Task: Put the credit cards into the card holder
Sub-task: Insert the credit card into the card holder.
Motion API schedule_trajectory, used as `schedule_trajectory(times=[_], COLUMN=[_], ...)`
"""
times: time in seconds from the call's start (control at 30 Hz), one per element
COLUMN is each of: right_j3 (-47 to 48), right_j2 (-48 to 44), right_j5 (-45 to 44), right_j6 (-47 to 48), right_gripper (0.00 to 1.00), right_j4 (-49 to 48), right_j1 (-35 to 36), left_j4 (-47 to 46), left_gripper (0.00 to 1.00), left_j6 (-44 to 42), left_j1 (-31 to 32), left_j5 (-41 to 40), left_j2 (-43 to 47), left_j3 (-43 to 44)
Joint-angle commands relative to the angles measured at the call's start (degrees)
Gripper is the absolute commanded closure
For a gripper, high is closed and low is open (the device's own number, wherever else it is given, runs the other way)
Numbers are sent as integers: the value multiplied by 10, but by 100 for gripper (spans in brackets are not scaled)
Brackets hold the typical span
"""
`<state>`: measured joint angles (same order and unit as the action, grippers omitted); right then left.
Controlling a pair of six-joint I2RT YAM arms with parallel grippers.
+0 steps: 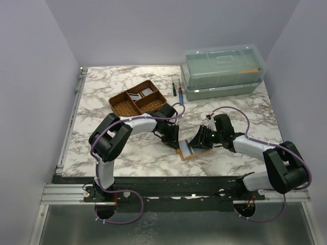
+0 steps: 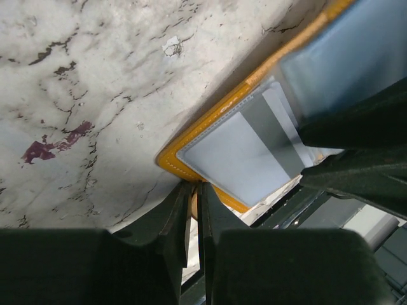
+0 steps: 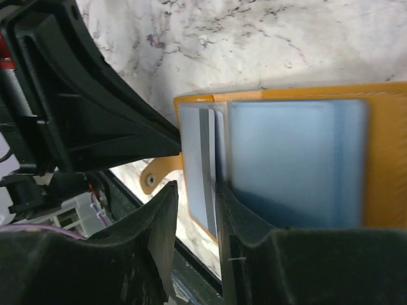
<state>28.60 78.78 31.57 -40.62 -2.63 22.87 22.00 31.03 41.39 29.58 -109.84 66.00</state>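
Where the two arms meet over the near middle of the bench [image 1: 97, 92], the card holder [image 1: 188, 151] lies spread open with its pale inner face up and a mustard-orange border along its edges. Under the clear pocket on its left half sits a credit card [image 2: 235, 159], pale grey with a dark stripe along one side. A second pale blue panel [image 3: 292, 165] covers the other half. It is blurred, and I cannot tell whether it is a card or the lining. A small orange tab [image 3: 154, 176] with a stud sticks out from the holder's left edge.

The left pincer [image 2: 194, 189] sits at that edge, its jaws almost together with only a thin slit between them. A sliver of orange shows in the slit, but whether the jaws actually pinch it cannot be told. The right pincer [image 3: 195, 185] hangs over the holder from the right. Its jaws are partly open, the striped card shows through the gap, and nothing is seen between them.

Farther back and to the left stands a brown woven tray [image 1: 125, 106] with compartments, and a few spare cards [image 1: 142, 93] lie in its far sections. Two slim pen-like tools [image 1: 177, 90] lie just right of the tray. A clear lidded box [image 1: 222, 66] stands at the far right corner.
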Motion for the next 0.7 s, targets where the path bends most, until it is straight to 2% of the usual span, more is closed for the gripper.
schedule_trajectory(times=[0.0,0.33,0.43,0.53,0.67], right_j3=[-18,3,47,121,210], right_j2=[6,-21,-44,-67,-71], right_j5=[56,-8,-63,-142,-167], right_j6=[-44,-18,16,60,131], right_gripper=[67,61,58,48,39], right_j4=[-75,30,124,214,276], right_j1=[8,7,8,7,7], left_j4=[-7,-3,1,0,-9], left_gripper=[84,81,74,63,53], left_j6=[-1,-5,-5,-15,-23], left_j1=[8,1,-17,-36,-46], left_j5=[-23,-45,-50,-63,-103], left_j2=[-30,-2,36,86,147], left_j3=[-1,7,-4,-15,-29])
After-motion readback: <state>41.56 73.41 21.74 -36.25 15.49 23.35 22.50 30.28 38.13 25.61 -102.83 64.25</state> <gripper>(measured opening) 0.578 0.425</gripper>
